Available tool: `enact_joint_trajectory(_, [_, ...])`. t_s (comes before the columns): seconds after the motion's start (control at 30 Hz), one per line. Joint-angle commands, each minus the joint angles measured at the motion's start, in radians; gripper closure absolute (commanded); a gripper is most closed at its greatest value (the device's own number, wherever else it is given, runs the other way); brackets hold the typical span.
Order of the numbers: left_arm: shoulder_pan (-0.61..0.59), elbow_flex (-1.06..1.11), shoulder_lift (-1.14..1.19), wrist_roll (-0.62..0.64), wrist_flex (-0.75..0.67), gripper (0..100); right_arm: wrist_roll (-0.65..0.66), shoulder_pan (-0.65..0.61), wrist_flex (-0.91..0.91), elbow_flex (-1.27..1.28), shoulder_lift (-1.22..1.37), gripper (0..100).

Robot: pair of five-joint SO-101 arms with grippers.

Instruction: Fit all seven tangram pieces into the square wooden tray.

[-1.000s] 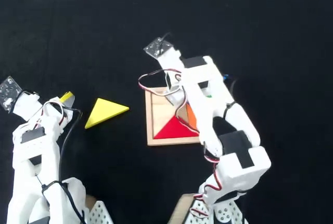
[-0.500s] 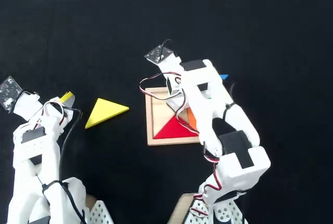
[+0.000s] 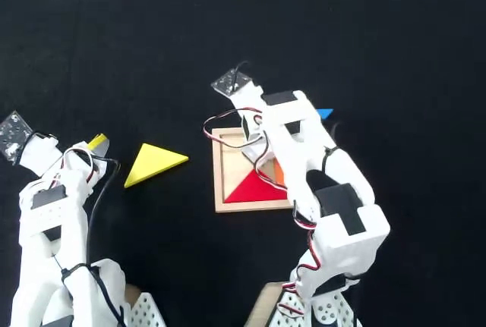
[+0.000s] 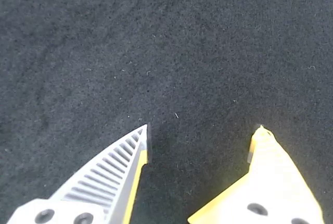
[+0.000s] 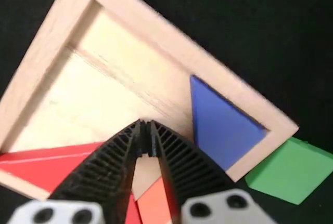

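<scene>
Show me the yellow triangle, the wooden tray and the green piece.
yellow triangle (image 3: 154,163): high view, its middle.
wooden tray (image 5: 156,35): right wrist view, its rim.
green piece (image 5: 289,174): right wrist view, its top face.

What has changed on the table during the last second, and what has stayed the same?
The right arm drew back slightly toward its base above the wooden tray, uncovering more of a blue piece on the cloth beyond it. The right gripper is shut and empty; nothing was taken or released. The left gripper, yellow triangle and red triangle stayed put.
</scene>
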Motion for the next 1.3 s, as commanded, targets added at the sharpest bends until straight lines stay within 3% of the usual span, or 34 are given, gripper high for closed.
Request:
enact_joint_trajectory(0.0, [0.008, -0.008, -0.015, 0.003, -0.015, 69, -0.003, 0.009, 0.032, -0.03, -0.033, 98.7])
enact_joint_trajectory(0.2, [0.008, -0.008, -0.015, 0.003, -0.015, 69, -0.014, 0.129, 0.037, -0.036, -0.222, 98.7])
enact_joint_trajectory(0.37, [0.01, -0.008, -0.015, 0.003, -0.017, 69, -0.107, 0.278, 0.043, -0.033, -0.282, 97.8])
enact_joint_trajectory(0.57, [0.01, -0.008, -0.015, 0.003, -0.014, 69, -0.114, 0.287, 0.035, -0.021, -0.131, 74.3])
enact_joint_trajectory(0.9, [0.008, -0.008, -0.015, 0.003, -0.014, 69, -0.115, 0.288, 0.034, -0.225, 0.134, 74.0])
enact_joint_trajectory(1.27, [0.008, -0.008, -0.015, 0.003, -0.015, 69, -0.066, 0.324, 0.075, -0.282, 0.137, 74.0])
